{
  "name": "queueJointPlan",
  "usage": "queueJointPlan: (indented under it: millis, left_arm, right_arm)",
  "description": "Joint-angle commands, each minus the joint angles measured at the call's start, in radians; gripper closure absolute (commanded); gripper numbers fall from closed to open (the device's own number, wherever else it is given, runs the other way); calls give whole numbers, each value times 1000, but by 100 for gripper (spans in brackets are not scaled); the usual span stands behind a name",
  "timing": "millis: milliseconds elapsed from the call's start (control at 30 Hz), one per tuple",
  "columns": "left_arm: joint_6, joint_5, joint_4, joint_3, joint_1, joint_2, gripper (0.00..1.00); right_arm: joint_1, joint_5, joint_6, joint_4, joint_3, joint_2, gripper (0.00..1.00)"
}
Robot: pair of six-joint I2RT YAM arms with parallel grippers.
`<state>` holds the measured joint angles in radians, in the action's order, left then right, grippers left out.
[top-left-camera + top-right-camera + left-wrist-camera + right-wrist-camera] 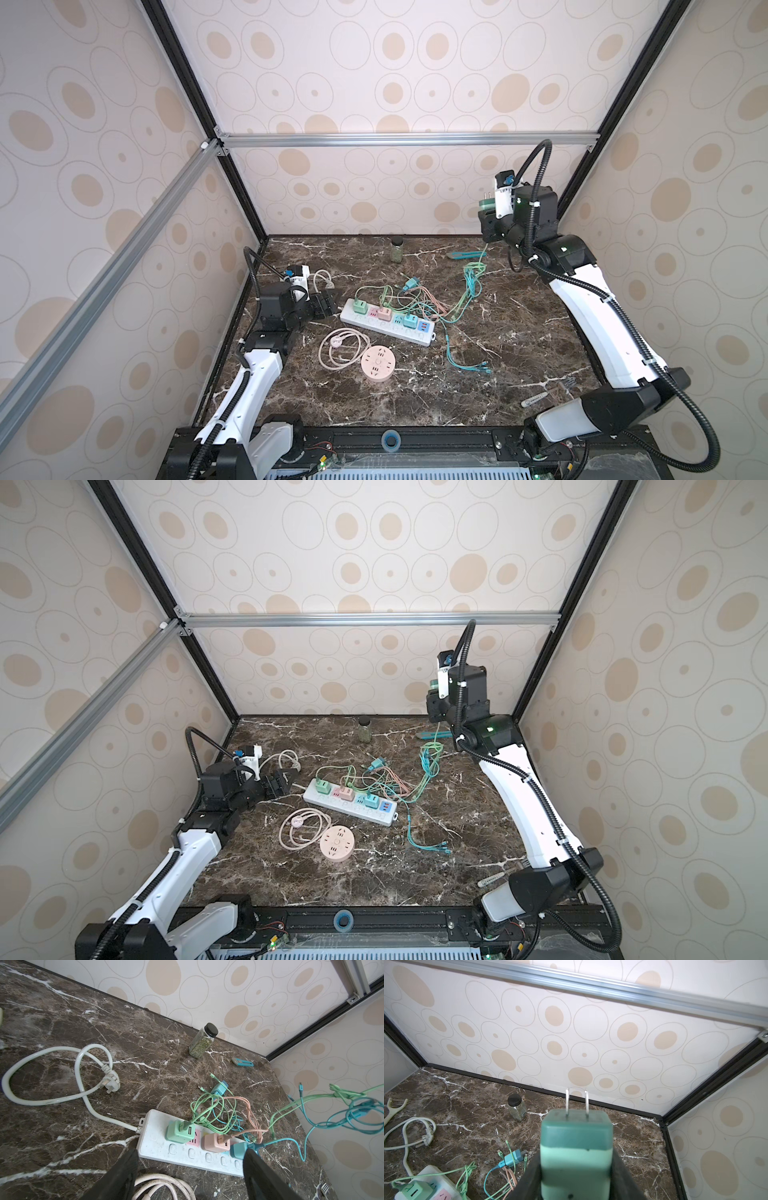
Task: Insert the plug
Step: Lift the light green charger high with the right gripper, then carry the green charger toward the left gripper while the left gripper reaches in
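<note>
Up at about 1 o'clock from table centre, well above the marble tabletop [519, 332], your right gripper [486, 214] is clamped on the green plug [487, 205]. The right wrist view confirms it: black fingers [527, 1184] press both flanks of the body. The dark-green face and two metal prongs [586, 1103] stick out past the fingertips and point toward the back wall, not down. A green cable [478, 266] hangs from under the gripper to the table and runs into the tangle of cords [424, 305]. The power strip [386, 328] lies flat mid-table, at about 7 o'clock from the plug and well apart from it. It carries a row of green, pink and teal adapters [382, 313]; you can't tell from these views which socket is free. Your left gripper [326, 305] hovers above the strip's 9 o'clock end, jaws spread wide with nothing between them. In the left wrist view its fingers [122, 1176] frame the strip's near edge. It doesn't touch the strip.
</note>
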<state>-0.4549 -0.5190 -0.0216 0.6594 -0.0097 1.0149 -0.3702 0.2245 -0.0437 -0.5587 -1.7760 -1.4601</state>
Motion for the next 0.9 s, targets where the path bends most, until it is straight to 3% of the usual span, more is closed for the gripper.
queueJointPlan:
  millis: [0,567,867]
  left_arm:
    - [19,-29,6,44,8,-20,21]
    - [22,-99,-25,68,8,-54,21]
    - [2,-192,-16,107,6,-44,21]
  right_arm:
    - [-4,-15,-37,8,-48,49,78]
    - [-4,-147,-32,30,-129,99,77]
    - [-6,-473,-85,-75,-132,109,76]
